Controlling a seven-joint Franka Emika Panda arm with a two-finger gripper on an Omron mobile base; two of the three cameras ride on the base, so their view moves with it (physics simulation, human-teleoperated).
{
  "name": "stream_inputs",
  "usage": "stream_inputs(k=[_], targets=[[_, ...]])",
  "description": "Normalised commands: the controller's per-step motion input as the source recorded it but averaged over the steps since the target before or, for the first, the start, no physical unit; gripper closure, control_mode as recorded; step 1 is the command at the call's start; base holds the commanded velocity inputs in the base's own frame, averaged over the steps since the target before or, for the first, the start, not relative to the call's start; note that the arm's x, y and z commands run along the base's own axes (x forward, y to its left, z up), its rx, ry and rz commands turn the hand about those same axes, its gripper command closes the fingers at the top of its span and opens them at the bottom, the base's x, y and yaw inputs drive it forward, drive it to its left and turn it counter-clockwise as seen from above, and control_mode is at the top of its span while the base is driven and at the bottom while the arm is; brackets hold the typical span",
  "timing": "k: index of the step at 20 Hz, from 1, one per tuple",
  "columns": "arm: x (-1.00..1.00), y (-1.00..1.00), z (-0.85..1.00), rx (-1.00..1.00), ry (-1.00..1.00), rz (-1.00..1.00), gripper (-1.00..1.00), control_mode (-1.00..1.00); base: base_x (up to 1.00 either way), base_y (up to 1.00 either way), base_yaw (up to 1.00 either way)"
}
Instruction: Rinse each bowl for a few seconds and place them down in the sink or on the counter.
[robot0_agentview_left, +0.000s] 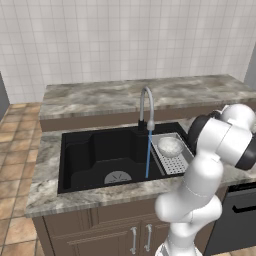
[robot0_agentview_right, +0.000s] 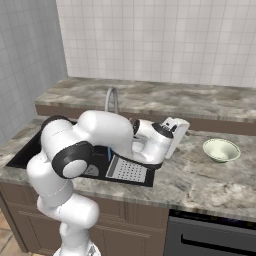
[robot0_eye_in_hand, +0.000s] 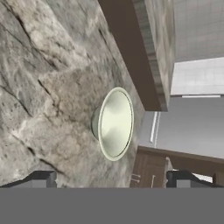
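Note:
A pale cream bowl with a light green inside stands upright on the marbled counter, to the right of the sink. In the hand view this bowl lies ahead of my gripper, a short way off. The gripper is open, its two dark fingertips wide apart with nothing between them. A whitish-grey bowl sits in the grey perforated tray at the right end of the black sink. My arm reaches over the tray toward the counter on the right.
Water runs in a thin blue stream from the curved steel faucet into the basin beside the round drain. A raised back ledge and tiled wall stand behind. A dark dishwasher front sits below the counter on the right.

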Motion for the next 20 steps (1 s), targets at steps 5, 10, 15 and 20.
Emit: stream_inputs(k=[5,10,15,20], targets=[[0.08,-0.16,0.0,0.0,0.0,0.0,-1.0,-1.0,0.0,0.0,0.0],[0.15,-0.19,0.0,0.0,0.02,0.0,-1.0,-1.0,0.0,0.0,0.0],[0.14,-0.19,0.0,0.0,0.04,0.0,-1.0,-1.0,0.0,0.0,0.0],[0.13,-0.21,0.0,0.0,0.05,0.0,-1.0,-1.0,0.0,0.0,0.0]])
